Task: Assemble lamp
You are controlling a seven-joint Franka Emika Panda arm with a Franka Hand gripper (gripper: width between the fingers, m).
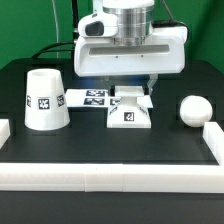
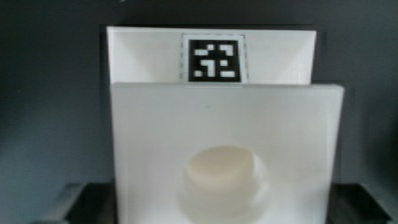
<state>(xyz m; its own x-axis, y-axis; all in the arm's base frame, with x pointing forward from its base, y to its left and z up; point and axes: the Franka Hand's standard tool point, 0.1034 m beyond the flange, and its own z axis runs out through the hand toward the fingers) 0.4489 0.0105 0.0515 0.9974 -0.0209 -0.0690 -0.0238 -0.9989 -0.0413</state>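
Note:
The white square base block (image 1: 130, 108) lies in the middle of the black table, with a tag on its front face. In the wrist view the base block (image 2: 222, 120) fills the picture, showing its tag and a round socket hole. My gripper (image 1: 131, 88) hangs straight above it, open, one finger on each side of the block. The dark fingertips (image 2: 80, 200) stand a little clear of the block's sides. The tapered shade (image 1: 45, 100) stands on the exterior view's left. The round-topped bulb (image 1: 194, 109) lies on the exterior view's right.
The marker board (image 1: 88, 97) lies flat just behind and left of the base. A long white rail (image 1: 110, 178) borders the table along the front and turns back at both sides.

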